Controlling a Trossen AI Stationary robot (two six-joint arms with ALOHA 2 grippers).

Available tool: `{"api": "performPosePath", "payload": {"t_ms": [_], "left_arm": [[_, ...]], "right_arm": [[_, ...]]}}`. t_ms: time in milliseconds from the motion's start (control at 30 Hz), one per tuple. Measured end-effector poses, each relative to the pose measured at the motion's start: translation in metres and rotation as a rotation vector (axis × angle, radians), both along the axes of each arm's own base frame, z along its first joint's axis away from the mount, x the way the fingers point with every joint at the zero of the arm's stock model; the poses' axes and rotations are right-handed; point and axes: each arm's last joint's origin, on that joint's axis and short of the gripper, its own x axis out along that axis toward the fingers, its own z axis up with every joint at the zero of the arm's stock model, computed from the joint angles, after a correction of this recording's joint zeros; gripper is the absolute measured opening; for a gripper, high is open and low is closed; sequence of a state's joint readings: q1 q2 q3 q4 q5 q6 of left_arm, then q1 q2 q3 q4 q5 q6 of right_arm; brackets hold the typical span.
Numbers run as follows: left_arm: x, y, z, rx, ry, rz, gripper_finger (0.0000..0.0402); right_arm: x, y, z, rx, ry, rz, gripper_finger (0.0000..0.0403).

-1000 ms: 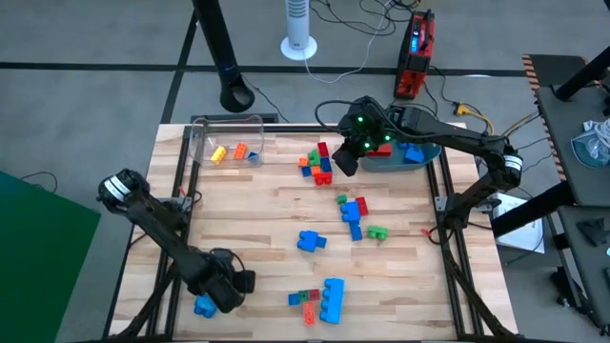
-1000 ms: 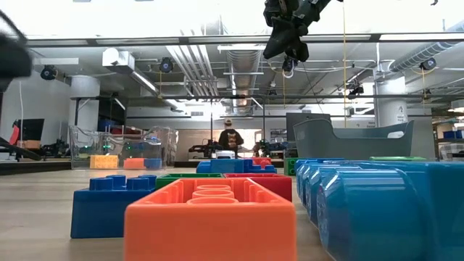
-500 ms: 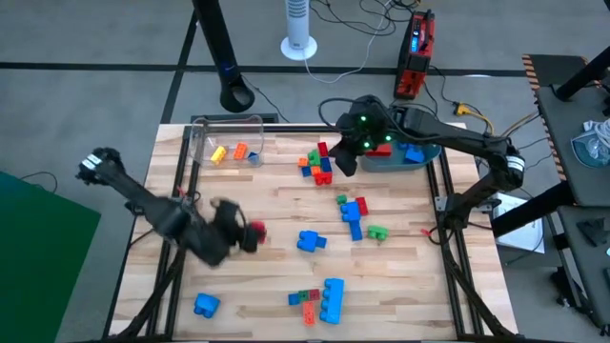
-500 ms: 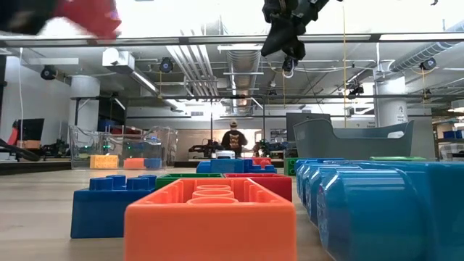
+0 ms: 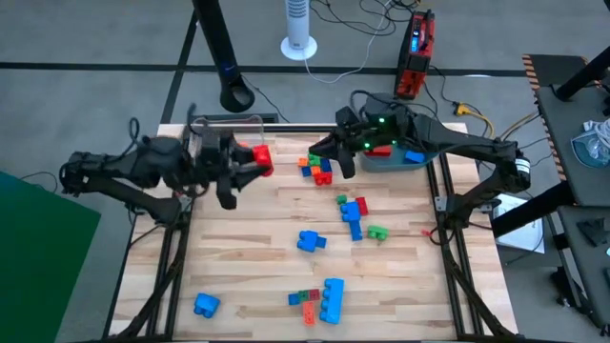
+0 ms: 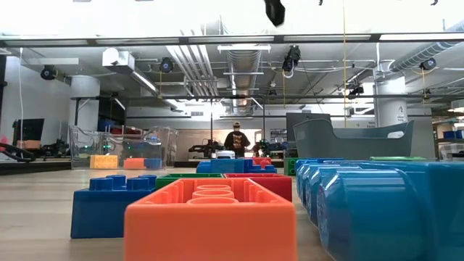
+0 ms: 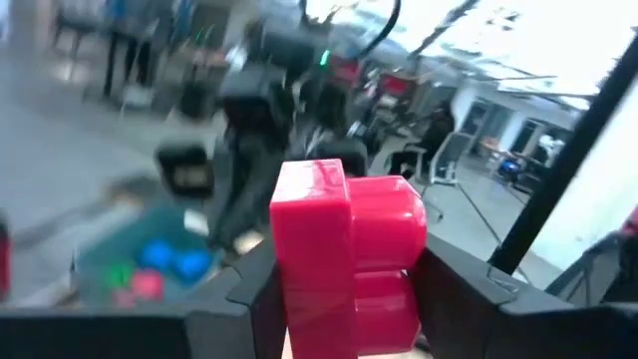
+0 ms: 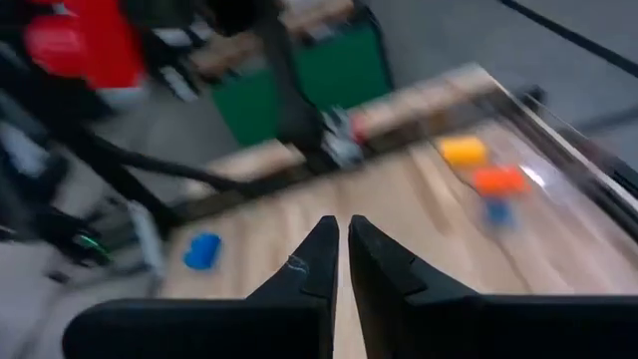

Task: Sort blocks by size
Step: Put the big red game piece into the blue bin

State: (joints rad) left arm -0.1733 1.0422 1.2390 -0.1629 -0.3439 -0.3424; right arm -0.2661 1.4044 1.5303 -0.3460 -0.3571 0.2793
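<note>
One chunky red studded plastic brick (image 5: 260, 158) is clamped between the fingers of the left tool (image 5: 250, 162), which has been swung within the last second from the near left corner of the wooden surface (image 5: 257, 276) to the far left, just beside the clear plastic box (image 5: 225, 139). Delivery of this brick is judged close. The right tool (image 5: 331, 152), fingers nearly closed on nothing, is held over the far cluster of small bricks (image 5: 318, 164). Open room is left mid-surface; the box wall and far edge are close.
</note>
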Motion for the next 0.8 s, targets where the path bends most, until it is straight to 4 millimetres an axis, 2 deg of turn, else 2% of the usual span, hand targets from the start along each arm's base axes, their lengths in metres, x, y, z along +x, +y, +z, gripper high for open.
{"api": "performPosePath", "payload": {"t_ms": [167,333,567,700,800], "left_arm": [[0.006,0.012,0.016,0.144,-0.011,-0.012,0.016],[0.022,0.018,0.015,0.218,0.023,-0.031,0.016],[0.037,0.023,0.013,0.277,0.011,-0.026,0.016],[0.044,0.025,0.01,0.284,0.012,-0.021,0.016],[0.05,0.027,0.009,0.284,-0.004,-0.011,0.016]], "right_arm": [[0.007,0.012,0.018,0.003,-0.186,0.064,0.0077],[0.015,0.025,0.023,-0.047,-0.274,0.079,0.0173],[0.017,0.034,0.025,-0.124,-0.306,0.109,0.0293],[0.017,0.037,0.025,-0.158,-0.316,0.123,0.0335],[0.017,0.038,0.027,-0.163,-0.333,0.125,0.0348]]}}
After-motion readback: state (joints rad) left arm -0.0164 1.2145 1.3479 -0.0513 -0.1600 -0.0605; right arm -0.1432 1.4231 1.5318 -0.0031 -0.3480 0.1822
